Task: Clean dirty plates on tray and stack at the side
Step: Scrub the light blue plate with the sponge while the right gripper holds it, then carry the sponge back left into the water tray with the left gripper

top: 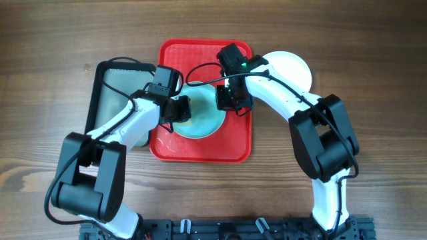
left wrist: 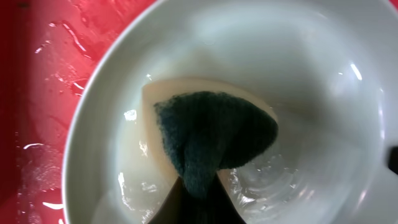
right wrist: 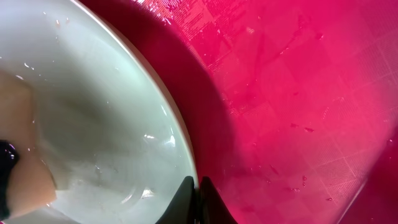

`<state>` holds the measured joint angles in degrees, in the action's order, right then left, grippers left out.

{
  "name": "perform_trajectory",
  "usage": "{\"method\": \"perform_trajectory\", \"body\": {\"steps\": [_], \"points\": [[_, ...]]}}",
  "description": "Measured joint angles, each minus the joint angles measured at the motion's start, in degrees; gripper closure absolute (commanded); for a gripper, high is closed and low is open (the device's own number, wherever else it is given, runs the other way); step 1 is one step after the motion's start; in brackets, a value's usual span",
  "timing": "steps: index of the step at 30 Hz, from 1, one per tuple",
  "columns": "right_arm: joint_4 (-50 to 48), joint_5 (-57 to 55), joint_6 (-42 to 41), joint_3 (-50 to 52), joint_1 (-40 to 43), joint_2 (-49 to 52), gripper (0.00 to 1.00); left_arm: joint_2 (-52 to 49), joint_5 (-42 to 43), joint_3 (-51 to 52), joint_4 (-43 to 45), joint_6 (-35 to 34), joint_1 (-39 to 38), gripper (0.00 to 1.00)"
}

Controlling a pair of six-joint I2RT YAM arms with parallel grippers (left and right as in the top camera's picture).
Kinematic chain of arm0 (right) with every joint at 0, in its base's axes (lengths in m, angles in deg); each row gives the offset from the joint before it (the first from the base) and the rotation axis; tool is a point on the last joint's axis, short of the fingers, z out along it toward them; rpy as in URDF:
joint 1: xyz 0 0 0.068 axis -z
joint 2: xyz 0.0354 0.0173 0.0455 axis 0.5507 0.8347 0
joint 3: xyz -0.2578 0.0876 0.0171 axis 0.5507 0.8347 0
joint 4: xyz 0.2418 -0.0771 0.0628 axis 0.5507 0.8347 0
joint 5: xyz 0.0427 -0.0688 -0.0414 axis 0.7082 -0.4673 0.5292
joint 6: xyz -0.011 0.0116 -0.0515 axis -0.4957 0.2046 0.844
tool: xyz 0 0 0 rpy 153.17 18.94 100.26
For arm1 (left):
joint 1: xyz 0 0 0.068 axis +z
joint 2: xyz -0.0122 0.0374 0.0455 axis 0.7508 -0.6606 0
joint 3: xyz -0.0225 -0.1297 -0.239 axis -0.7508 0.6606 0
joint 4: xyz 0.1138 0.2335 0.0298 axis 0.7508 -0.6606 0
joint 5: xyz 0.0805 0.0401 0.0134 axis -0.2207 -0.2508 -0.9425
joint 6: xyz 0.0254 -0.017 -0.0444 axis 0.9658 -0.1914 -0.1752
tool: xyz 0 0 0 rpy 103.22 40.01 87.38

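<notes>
Pinching a sponge (left wrist: 214,134) by its lower end, the left gripper (left wrist: 191,198) is clenched on it and holds it down in the wet hollow of a plate (left wrist: 311,81). The dark scouring face is turned towards the camera and pale foam shows around it. Opposite, the right gripper (right wrist: 198,199) is closed on that plate's rim, its two fingers meeting at the edge. The plate sits on the red tray (right wrist: 298,93), which is beaded with water. To the robot's right, off the tray, a white plate (top: 293,65) rests on the table (top: 373,40). A grey tray (top: 113,83) lies on the left.

The rim hold looks thin and wet, so a hard scrubbing push could slide the plate out of those fingers or skate it across the slick tray. The sponge, gripped at one end only, could fold or pull free. The two wrists are also close together over the plate and could knock each other.

No reddish smudge can be made out on the plate. Only dark slivers of the fingers show in either wrist view. The right arm covers part of the white plate, so whether another lies beneath it cannot be told.
</notes>
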<state>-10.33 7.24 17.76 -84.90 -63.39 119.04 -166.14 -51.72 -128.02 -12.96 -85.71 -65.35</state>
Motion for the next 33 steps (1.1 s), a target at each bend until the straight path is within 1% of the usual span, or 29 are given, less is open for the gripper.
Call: {"method": "perform_trajectory", "body": {"steps": [9,20,27,33], "points": [[0.0,0.37,0.0,0.0,0.0,0.0,0.96,0.02,-1.49,-0.02,-0.5,0.02,0.0,0.96],[0.02,0.37,0.0,0.0,0.0,0.0,0.96,0.02,-0.15,-0.02,-0.61,0.02,-0.57,0.96],[0.04,0.35,-0.02,0.0,0.02,0.0,0.96,-0.09,1.33,-0.02,-0.55,0.0,-3.17,0.96],[0.07,0.33,-0.02,0.0,0.02,0.0,0.96,-0.92,3.65,-0.02,1.73,0.0,-6.34,0.96]]}}
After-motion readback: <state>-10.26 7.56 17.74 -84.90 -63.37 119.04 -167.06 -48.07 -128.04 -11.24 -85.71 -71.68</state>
